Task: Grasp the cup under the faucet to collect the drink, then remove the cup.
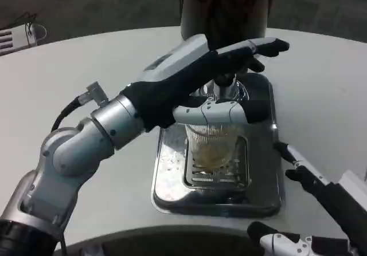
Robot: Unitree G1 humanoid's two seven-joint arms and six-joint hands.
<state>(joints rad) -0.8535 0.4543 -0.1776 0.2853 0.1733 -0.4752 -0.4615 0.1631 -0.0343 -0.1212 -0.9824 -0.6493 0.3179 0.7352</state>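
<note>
Surface (86,61): plain white, floor beyond it dark grey. Drip tray (261,153): polished silver metal, slotted grille pattern at centre. Cup (215,144): clear, vertically ribbed, pale yellow liquid inside. Dispenser body (223,7): dark brown-black; faucet (225,87) silver. Left hand (200,78): white back, black palm, fingers (229,111) white with black tips. Left forearm (103,133): silver. Right hand (312,178): black and white fingers
</note>
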